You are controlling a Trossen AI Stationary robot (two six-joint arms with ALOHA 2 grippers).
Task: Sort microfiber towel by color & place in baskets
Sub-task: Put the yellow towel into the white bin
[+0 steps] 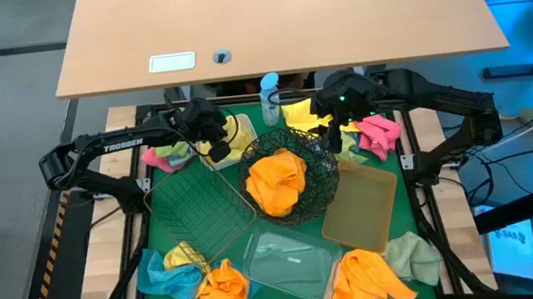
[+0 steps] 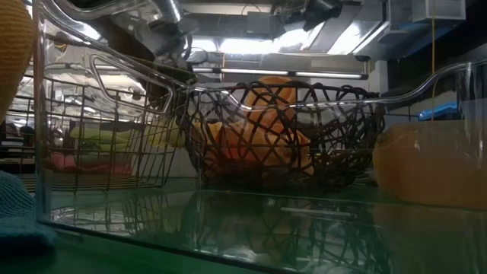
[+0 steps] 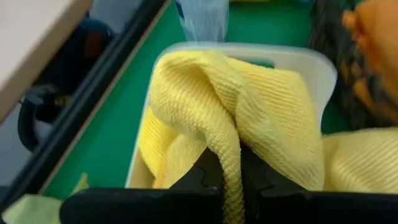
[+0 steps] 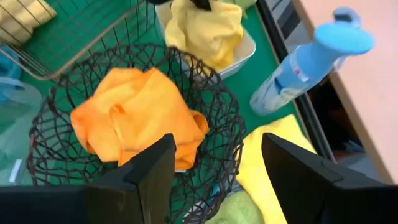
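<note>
A yellow towel (image 3: pixel 261 106) lies bunched in the small white tub (image 3: pixel 311 62) at the far middle of the mat, also seen in the high view (image 1: pixel 237 138). My left gripper (image 3: pixel 231 168) is over the tub (image 1: pixel 213 135), shut on this towel. My right gripper (image 4: pixel 217 180) is open and empty above the far right rim of the round black wire bowl (image 1: pixel 290 177), which holds an orange towel (image 1: pixel 278 180). More yellow towel (image 4: pixel 273 168) lies on the mat under my right gripper (image 1: pixel 332 122). My left gripper pinches a raised fold (image 3: pixel 225 134) of the yellow towel between its two fingers, coming at it from above. The fold runs up between the fingers. The rest of the towel lies in the white tub and over its rim.
A blue-capped spray bottle (image 1: pixel 271 97) stands beside the tub. A rectangular wire basket (image 1: pixel 197 206), a clear tray (image 1: pixel 294 257) and a tan tray (image 1: pixel 358 204) fill the mat. Loose towels lie around: pink (image 1: pixel 378 135), orange (image 1: pixel 220 288) (image 1: pixel 362 279), blue (image 1: pixel 155 273), green (image 1: pixel 415 258).
</note>
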